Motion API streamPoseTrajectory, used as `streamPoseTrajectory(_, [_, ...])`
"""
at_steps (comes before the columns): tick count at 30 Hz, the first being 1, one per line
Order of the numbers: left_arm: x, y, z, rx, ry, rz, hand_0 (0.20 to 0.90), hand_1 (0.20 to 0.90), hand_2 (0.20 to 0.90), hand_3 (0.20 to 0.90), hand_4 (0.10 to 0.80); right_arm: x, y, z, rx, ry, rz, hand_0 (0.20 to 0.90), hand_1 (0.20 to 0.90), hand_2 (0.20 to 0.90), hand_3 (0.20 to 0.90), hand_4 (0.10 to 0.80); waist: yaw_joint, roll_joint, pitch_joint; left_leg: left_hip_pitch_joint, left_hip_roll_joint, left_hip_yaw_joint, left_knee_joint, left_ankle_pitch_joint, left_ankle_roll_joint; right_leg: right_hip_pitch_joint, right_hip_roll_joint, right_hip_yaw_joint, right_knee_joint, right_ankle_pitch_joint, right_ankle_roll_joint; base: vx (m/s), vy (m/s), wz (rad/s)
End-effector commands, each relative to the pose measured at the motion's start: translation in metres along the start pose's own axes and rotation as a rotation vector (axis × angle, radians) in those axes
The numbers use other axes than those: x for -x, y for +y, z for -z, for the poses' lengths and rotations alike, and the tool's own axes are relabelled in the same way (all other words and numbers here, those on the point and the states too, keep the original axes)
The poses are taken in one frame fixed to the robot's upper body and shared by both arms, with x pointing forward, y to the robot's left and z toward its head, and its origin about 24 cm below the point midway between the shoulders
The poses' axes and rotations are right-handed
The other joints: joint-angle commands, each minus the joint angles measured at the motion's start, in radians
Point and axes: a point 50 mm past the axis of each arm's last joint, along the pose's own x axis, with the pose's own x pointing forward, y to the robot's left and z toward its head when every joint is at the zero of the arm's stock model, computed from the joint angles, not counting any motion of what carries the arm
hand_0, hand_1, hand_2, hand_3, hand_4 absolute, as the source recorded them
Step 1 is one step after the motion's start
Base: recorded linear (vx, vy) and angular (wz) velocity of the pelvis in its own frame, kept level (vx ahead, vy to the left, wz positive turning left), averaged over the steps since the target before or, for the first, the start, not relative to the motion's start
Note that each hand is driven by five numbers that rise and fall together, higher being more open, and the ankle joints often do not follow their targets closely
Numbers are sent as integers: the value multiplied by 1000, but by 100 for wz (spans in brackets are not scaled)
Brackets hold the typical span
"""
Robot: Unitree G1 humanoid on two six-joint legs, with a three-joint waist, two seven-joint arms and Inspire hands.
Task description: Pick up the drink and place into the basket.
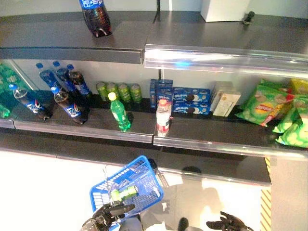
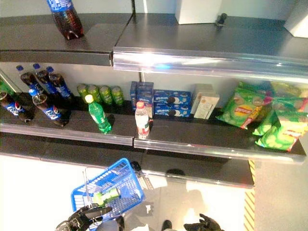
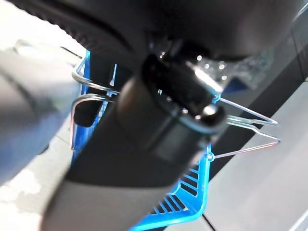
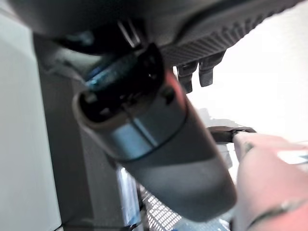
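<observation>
Presently on record, by descending bulk:

Shelving unit [image 1: 96, 126]: dark tiers along the far side, stocked. Top tier bears one dark cola bottle [image 1: 96, 18] and a white box [image 1: 224, 9].

Middle tier, robot's left to right: a cluster of dark cola bottles [image 1: 67, 96] standing upright; a row of green cans [image 1: 118, 91] at the back; blue biscuit boxes [image 1: 180, 100]; pale cartons [image 1: 225, 101]; green snack bags [image 1: 276, 110] at the far right. Standing at the front edge, apart from the rest: a green bottle [image 1: 119, 113] with a yellow cap, and just beside it a pale bottle [image 1: 163, 118] with a red label.

Blue basket [image 1: 144, 175]: wire handles, hanging low before the shelves, tilted. Contents: two green drink cans [image 1: 124, 193] lying on their sides.

Left hand [image 1: 107, 213]: fingers curled round the basket's wire handles, carrying it.

Right hand [image 1: 230, 223]: low at the robot's right, well apart from shelf and basket, fingers loosely spread, holding nothing.

Step in hand, as judged: two drinks are already deposited, so the placing looks complete for those items and the right hand is free. If more drinks are wanted, the next move calls for a long upward reach to the front-edge bottles, taking one upright without toppling its neighbour.
</observation>
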Motion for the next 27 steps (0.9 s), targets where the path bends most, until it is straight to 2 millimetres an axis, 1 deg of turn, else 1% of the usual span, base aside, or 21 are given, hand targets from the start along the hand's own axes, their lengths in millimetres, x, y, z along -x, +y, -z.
streamPoseTrajectory(1, [4,9,-31,-52,-148,44,300,300,300,200,100,-1,-6,-9,-16,-40,38,900,900,900,900,800,11,23,-35,42,29,11,-91,-102,16,-56,46,30,122,-40,12,-40,210,45])
streamPoseTrajectory(2, [4,10,-32,-53,-147,44,300,300,300,200,100,-1,-6,-9,-19,-39,38,900,900,900,900,800,10,24,-34,48,30,12,-100,-99,15,-57,45,27,126,-40,14,-22,193,79])
streamPoseTrajectory(3, [4,12,-33,-62,-138,41,300,300,300,200,100,-1,-5,-9,-40,-34,41,900,900,900,900,800,7,29,-34,68,31,11,-129,-95,10,-67,34,16,146,-33,31,1,117,74])
streamPoseTrajectory(4, [5,15,-34,-68,-131,36,300,300,300,200,100,-1,-3,-9,-63,-32,41,900,900,900,900,800,7,31,-33,80,28,5,-138,-96,10,-69,31,14,154,-29,40,-4,149,62])
streamPoseTrajectory(6, [6,16,-34,-70,-127,36,300,300,300,200,100,-1,-2,-8,-74,-33,36,900,900,900,900,800,6,31,-32,85,26,2,-141,-98,12,-68,31,14,155,-27,44,-1,104,9])
streamPoseTrajectory(7, [7,21,-33,-71,-121,27,300,300,300,200,100,-1,0,-7,-60,-42,14,900,900,900,900,800,8,25,-33,95,4,-4,-151,-109,23,-64,25,18,144,-9,58,11,127,-8])
streamPoseTrajectory(8, [8,24,-33,-72,-116,16,300,300,300,200,100,-1,3,-7,-52,-43,5,900,900,900,900,800,6,17,-34,106,-12,-9,-159,-117,35,-69,15,32,135,18,75,12,153,-9])
streamPoseTrajectory(9, [9,25,-34,-72,-113,10,300,300,300,200,100,-2,4,-7,-56,-41,5,900,900,900,900,800,5,13,-33,111,-19,-10,-163,-122,41,-73,10,40,134,31,84,-9,82,-4])
streamPoseTrajectory(10, [9,27,-35,-80,-112,3,300,300,300,200,100,-2,6,-8,-61,-41,0,900,900,900,900,800,1,11,-32,115,-24,-11,-167,-126,49,-83,4,60,142,41,94,-24,49,3])
streamPoseTrajectory(12, [10,28,-37,-91,-114,3,300,300,300,200,100,-2,7,-9,-48,-43,-9,900,900,900,900,800,0,12,-33,115,-23,-10,-170,-126,54,-83,6,72,145,33,93,-46,26,4])
streamPoseTrajectory(13, [10,29,-40,-78,-125,-8,300,300,300,200,100,-3,9,-10,-36,-46,-19,900,900,900,900,800,6,11,-37,113,-26,0,-169,-127,58,-76,-3,59,132,32,94,-51,13,4])
streamPoseTrajectory(16, [9,29,-40,-53,-126,-17,300,300,300,200,100,-3,12,-13,-13,-42,-28,900,900,900,900,800,12,5,-43,114,-31,8,-162,-133,62,-67,-11,48,115,41,97,-15,1,1])
streamPoseTrajectory(20, [7,24,-34,-79,-81,-6,300,300,300,200,100,-4,14,-15,-24,-29,-27,900,900,900,900,800,26,1,-53,121,-24,15,-169,-131,57,-37,-8,30,74,35,90,0,0,0])
streamPoseTrajectory(24, [8,26,-22,-108,-24,-17,300,300,300,200,100,-4,16,-12,-17,-16,-35,900,900,900,900,800,32,-5,-62,130,-19,23,-163,-136,53,-13,-7,20,60,31,89,0,0,0])
streamPoseTrajectory(27, [9,28,-20,-108,-14,-20,300,300,300,200,100,-4,15,-11,-12,-10,-35,900,900,900,900,800,31,-5,-64,134,-18,25,-162,-138,53,-5,-6,19,57,28,87,18,3,3])
